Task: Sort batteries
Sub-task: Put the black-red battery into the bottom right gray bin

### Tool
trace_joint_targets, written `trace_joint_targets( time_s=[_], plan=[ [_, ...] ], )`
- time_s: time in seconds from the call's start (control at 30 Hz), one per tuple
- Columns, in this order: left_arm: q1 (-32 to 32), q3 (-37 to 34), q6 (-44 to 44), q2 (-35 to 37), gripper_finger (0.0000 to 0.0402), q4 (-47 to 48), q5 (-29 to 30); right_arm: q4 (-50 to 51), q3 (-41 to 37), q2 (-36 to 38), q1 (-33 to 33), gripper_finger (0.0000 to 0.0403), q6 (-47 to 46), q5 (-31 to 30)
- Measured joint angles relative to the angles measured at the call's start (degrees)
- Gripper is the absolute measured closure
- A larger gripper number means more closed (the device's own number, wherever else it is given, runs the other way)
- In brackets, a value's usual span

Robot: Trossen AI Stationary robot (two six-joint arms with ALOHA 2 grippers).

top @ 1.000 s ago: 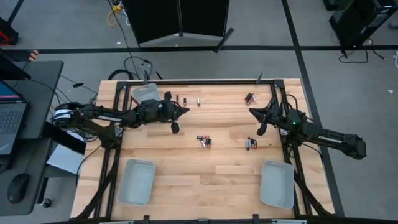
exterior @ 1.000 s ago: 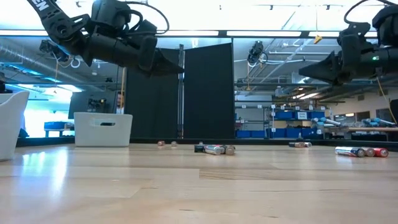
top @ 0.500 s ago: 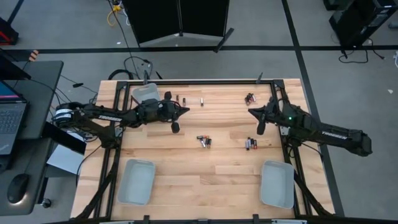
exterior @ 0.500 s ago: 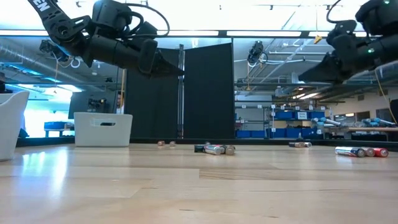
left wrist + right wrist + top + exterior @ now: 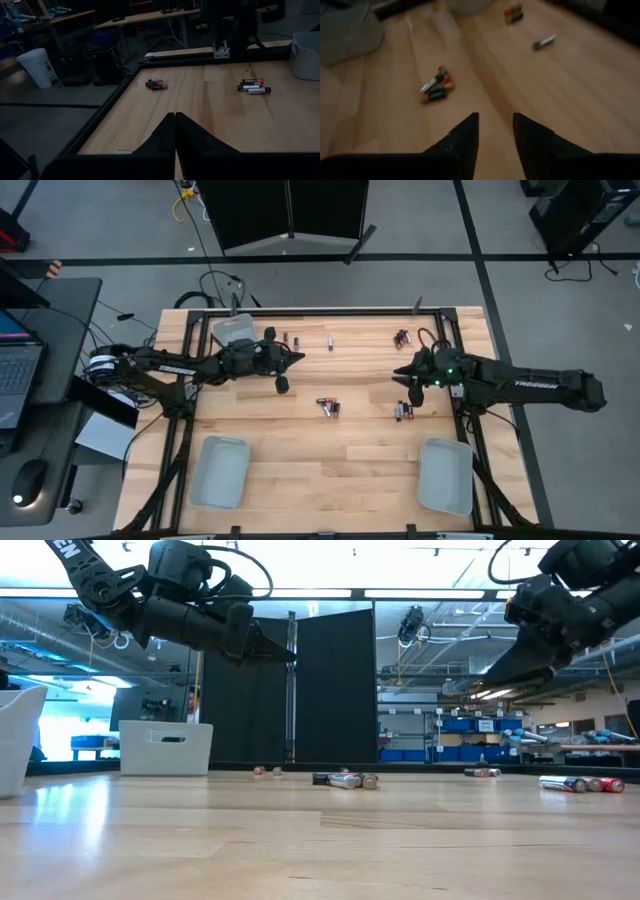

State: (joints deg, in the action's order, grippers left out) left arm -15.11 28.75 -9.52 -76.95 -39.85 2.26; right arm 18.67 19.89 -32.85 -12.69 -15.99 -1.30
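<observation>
1. The right gripper [image 5: 404, 374] hangs above the table with its fingers [image 5: 465, 135] parted and nothing between them. I judge the step in hand to be the approach to a pick.
2. The batteries [image 5: 404, 411] nearest it lie in a small cluster on the wood just below and beside its tips; another cluster [image 5: 328, 407] lies farther off toward the table's middle, and a third group [image 5: 402, 337] sits beyond it near the far edge.
3. The next move calls for lowering the spread fingers astride one cell and pinching it cleanly from its neighbours.
4. The left gripper [image 5: 297, 358] waits clenched and empty, near the tray [image 5: 233, 330] at the far left corner.
5. Hard to make out: which cells are dark and which silvery, how many touch in each cluster, and the right wrist view is smeared.
</observation>
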Motion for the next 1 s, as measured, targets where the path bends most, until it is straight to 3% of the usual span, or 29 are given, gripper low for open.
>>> trace_joint_targets(
  time_s=[0.47, 0.73, 1.0],
  plan=[
    [0.0, 0.0, -0.6, 0.0, 0.0389, 1.7, -1.5, 30.4, 20.7, -17.9, 12.4, 0.0168, -3.6, -2.4],
    [0.0, 0.0, -0.7, 0.0, 0.0389, 2.7, -1.5, 37.1, 22.3, -28.9, 17.5, 0.0099, -5.6, 0.3],
    [0.1, 0.0, -0.7, 0.0, 0.0389, 2.8, -1.6, 38.1, 22.3, -38.6, 20.9, 0.0063, -5.6, 0.4]
  ],
)
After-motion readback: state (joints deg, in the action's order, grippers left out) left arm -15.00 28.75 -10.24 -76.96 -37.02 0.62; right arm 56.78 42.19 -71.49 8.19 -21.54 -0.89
